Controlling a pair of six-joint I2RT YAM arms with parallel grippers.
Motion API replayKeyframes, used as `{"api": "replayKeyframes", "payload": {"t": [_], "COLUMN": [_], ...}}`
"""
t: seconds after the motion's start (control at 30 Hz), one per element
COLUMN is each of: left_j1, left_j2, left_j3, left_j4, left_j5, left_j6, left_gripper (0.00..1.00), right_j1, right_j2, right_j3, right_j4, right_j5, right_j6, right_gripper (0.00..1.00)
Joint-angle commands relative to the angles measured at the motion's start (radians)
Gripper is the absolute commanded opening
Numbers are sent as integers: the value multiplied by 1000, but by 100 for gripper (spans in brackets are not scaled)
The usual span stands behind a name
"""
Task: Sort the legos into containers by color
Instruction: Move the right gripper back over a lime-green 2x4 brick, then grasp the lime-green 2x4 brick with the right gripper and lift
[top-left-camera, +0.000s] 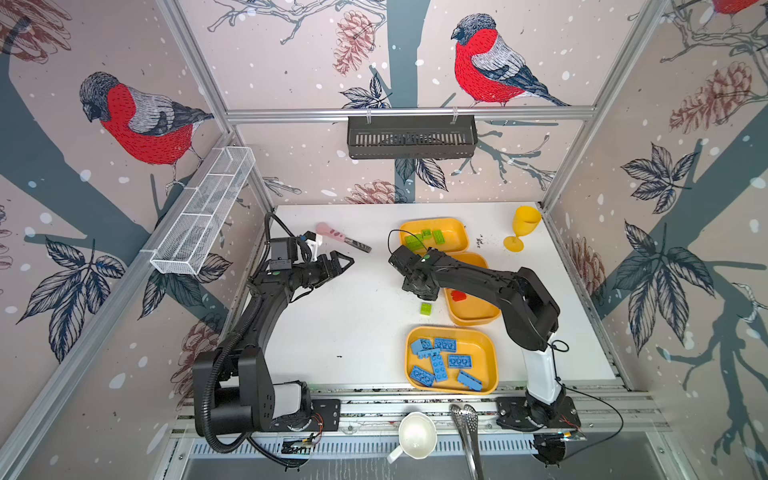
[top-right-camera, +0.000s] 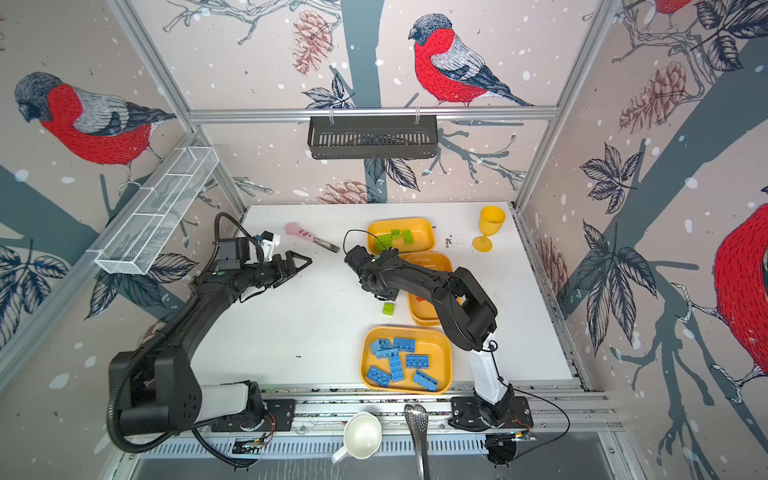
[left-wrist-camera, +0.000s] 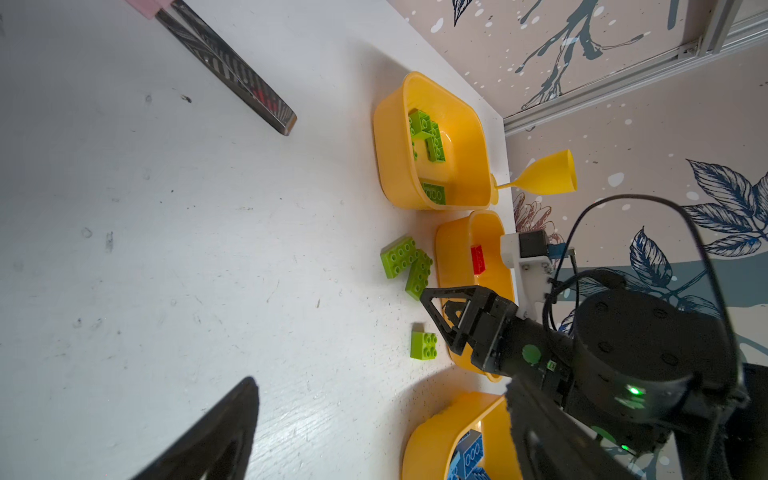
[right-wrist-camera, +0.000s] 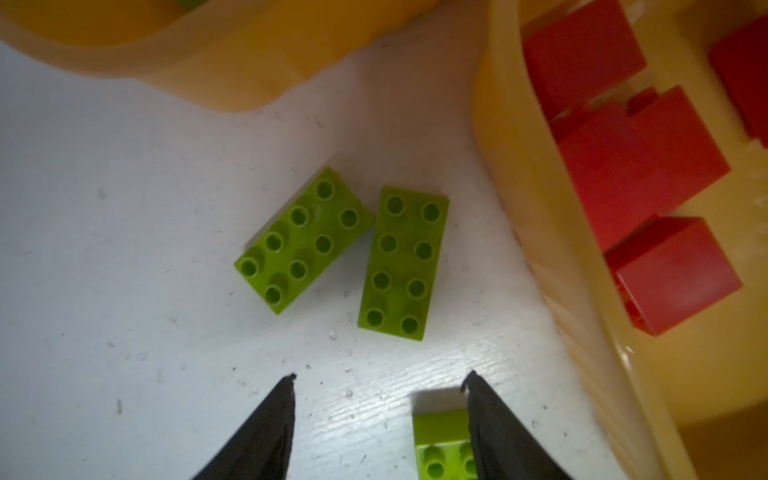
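You've got a scuffed white table (top-left-camera: 353, 332), boxed in on three sides by pale pink wallpaper (top-left-camera: 291, 62). Red-breasted bullfinches (top-left-camera: 486, 62) sit among grey-blue branches (top-left-camera: 62, 174), pinecones (top-left-camera: 355, 41) and dark leaves (top-left-camera: 660, 178). Aluminium rails (top-left-camera: 407, 113) frame the walls. A black slotted basket (top-left-camera: 411, 139) hangs from the rail above the table's far edge, and a white wire mesh basket (top-left-camera: 203, 212) runs along the rail over its left edge. The light is soft and even, and the shadows are faint.
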Motion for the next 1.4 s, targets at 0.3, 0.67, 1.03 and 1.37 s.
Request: {"api": "replayKeyframes", "payload": {"t": [0.3,0.67,1.03,1.37], "left_j1": [-14,-17,-19,-21], "left_j2": [-33,-58,-52,-26], "left_j3": [-39,-55,-65,-55], "left_j4": [59,68,81,77], "left_j5": [13,16,19,19], "left_j6": [-10,-10,-12,-12], "left_gripper": [92,92,92,92], "right_j1": [-40,-76,-94,-69], "right_j2": [43,87,98,30], "right_j3": [-19,-15,-20,66], "right_j4": [55,88,123,86], "right_j5": [-12,-7,-34,-54], "right_j6": [-31,-64,-114,-172], "right_gripper": [56,51,33,30]}}
